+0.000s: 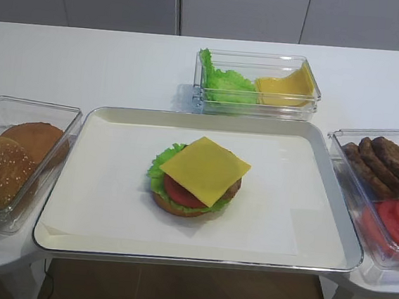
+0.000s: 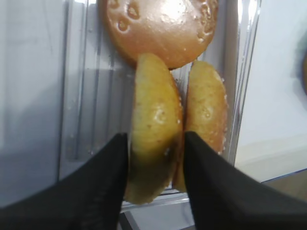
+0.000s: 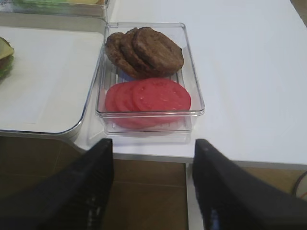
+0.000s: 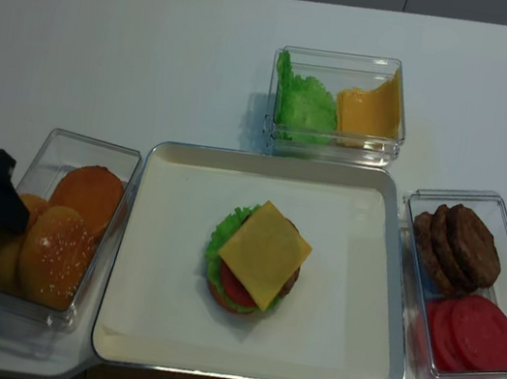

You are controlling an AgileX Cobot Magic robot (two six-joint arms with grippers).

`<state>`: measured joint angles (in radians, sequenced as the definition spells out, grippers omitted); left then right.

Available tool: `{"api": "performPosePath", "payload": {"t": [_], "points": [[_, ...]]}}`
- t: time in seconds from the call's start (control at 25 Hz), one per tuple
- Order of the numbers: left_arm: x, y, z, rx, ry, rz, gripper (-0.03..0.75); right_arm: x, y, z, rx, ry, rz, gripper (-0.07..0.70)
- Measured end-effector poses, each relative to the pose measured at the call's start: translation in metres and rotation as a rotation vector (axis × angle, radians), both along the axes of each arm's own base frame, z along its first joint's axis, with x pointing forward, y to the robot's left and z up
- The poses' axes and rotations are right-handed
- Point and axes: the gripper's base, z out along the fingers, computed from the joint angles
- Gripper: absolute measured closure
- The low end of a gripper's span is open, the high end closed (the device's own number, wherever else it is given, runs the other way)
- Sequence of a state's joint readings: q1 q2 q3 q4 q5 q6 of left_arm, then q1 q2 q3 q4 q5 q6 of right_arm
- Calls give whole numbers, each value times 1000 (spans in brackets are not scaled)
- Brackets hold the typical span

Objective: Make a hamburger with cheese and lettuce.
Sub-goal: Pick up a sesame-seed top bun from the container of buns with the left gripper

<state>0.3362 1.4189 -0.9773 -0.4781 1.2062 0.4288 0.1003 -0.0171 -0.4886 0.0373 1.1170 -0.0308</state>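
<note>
One flat yellow cheese sq, ruffled lettuce

Two high cameras face the table from its front edge, one low and near, the other steeper and farther back; both share the tray at centre. The right wrist camera looks toward 12 o'clock over the patty bin. The left wrist camera peers close into the bun bin.

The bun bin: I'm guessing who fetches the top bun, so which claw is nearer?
Left. The left claw straddles an upright bun inside the bun bin; the right claw hangs before the patty bin.
</note>
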Motion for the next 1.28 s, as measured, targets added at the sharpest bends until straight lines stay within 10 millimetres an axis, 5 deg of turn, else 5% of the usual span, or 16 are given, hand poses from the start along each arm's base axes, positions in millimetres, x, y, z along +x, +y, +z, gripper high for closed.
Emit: {"api": "performPosePath", "payload": {"t": [0.44, 0.96, 1.28], "points": [[0, 0, 0, 1, -2, 1, 505, 0, 0, 0, 0, 0, 0, 229], [2, 1, -4, -8, 17, 4, 467, 0, 0, 0, 0, 0, 0, 229], [2, 0, -4, -11, 18, 3, 519, 0, 0, 0, 0, 0, 0, 229]]}}
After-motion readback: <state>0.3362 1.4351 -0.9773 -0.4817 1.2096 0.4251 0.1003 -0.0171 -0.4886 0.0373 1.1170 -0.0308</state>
